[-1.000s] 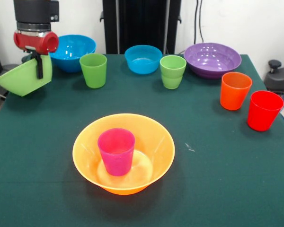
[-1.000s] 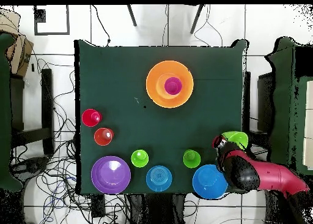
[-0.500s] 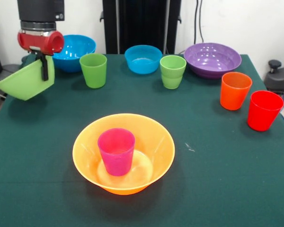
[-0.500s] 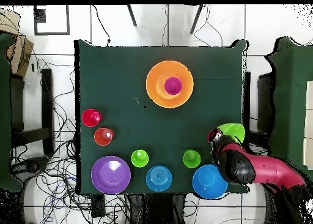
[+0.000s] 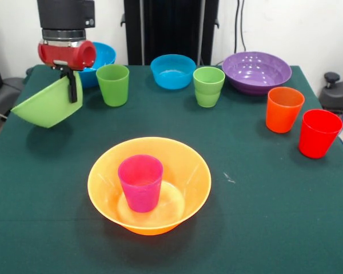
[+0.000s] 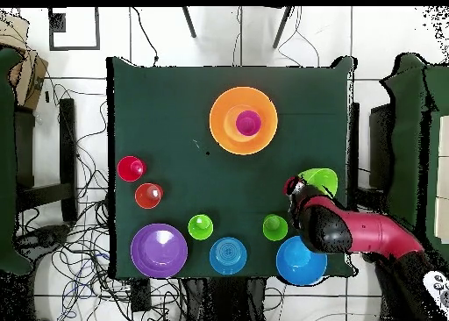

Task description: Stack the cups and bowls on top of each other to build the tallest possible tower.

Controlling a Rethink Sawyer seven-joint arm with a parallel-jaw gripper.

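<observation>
My gripper (image 5: 72, 87) (image 6: 296, 188) is shut on the rim of the lime green bowl (image 5: 46, 107) (image 6: 320, 179), which hangs tilted above the table's left side in the front view. In the middle stands the big orange bowl (image 5: 183, 171) (image 6: 224, 129) with the pink cup (image 5: 140, 181) (image 6: 248, 122) upright inside it. Two green cups (image 5: 112, 84) (image 5: 208, 86) stand in the back row between the large blue bowl (image 5: 103, 57), the smaller blue bowl (image 5: 172, 71) and the purple bowl (image 5: 256, 71). The orange cup (image 5: 283, 109) and red cup (image 5: 318, 133) stand at the right.
The green table (image 5: 263, 217) ends close beyond the red cup on the right and just left of the held bowl. A black pillar rises behind the back row. Cables and chairs lie on the floor around the table in the overhead view.
The gripper has carried the lime green bowl from over the table's left edge inward over the table, toward the orange bowl. Everything else stayed put.
</observation>
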